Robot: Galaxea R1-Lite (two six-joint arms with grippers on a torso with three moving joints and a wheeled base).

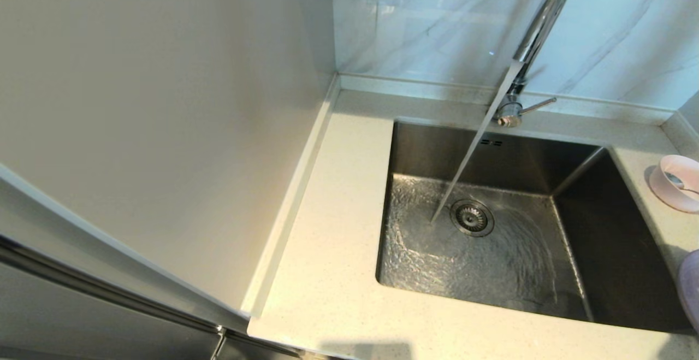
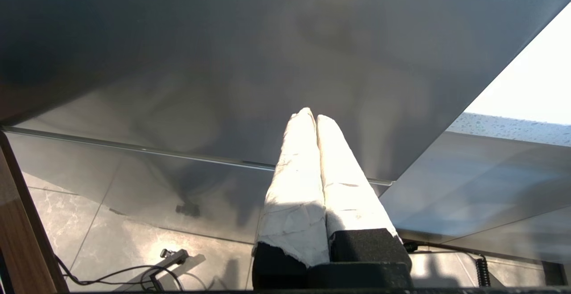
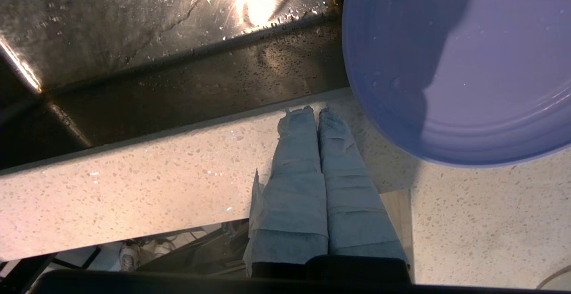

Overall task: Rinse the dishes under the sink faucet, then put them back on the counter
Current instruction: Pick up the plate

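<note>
Water streams from the chrome faucet (image 1: 538, 32) into the steel sink (image 1: 486, 240), landing beside the round drain strainer (image 1: 472, 217). On the counter (image 1: 327, 272) right of the sink sit the pale-pink bowl (image 1: 677, 182), with the spoon (image 1: 680, 182) lying in it, and nearer the front the lilac plate (image 1: 691, 289), cut off by the picture's edge. In the right wrist view my right gripper (image 3: 316, 110) is shut and empty, hovering over the counter strip (image 3: 134, 187) at the sink's front, just beside the plate (image 3: 468, 62). My left gripper (image 2: 311, 114) is shut, below the worktop.
A tall cream side panel (image 1: 153, 119) walls off the counter's left. The marble wall (image 1: 437, 21) rises behind the low back edge. Cables (image 2: 120, 276) lie on the tiled floor under the left arm.
</note>
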